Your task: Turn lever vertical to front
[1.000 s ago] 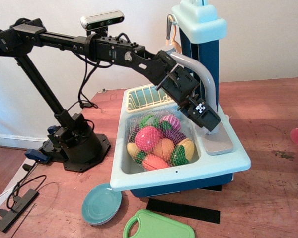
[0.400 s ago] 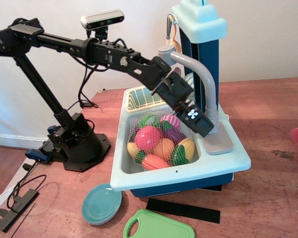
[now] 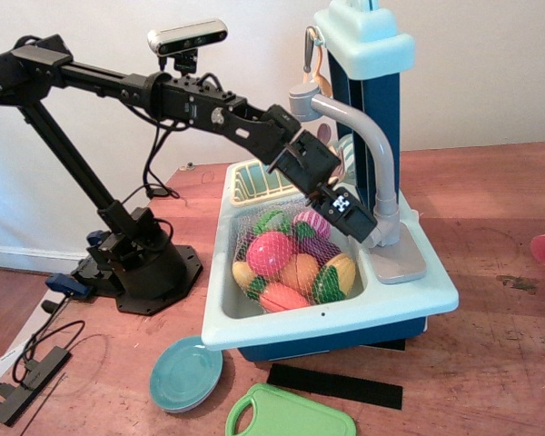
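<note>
Since a second ago the gripper (image 3: 368,229) has pulled back toward the left of the frame and risen a little, so its black tip now hangs over the right edge of the basin, just beside the grey faucet (image 3: 368,145) column. Whether the jaws are apart or together I cannot tell; they point away and blur into the dark body. The lever (image 3: 389,215) shows only as a small grey stub at the faucet's foot, right of the gripper. Below, netted toy vegetables (image 3: 291,259) fill the toy sink (image 3: 345,313). A teal plate (image 3: 186,372) and green cutting board (image 3: 291,413) lie in front.
</note>
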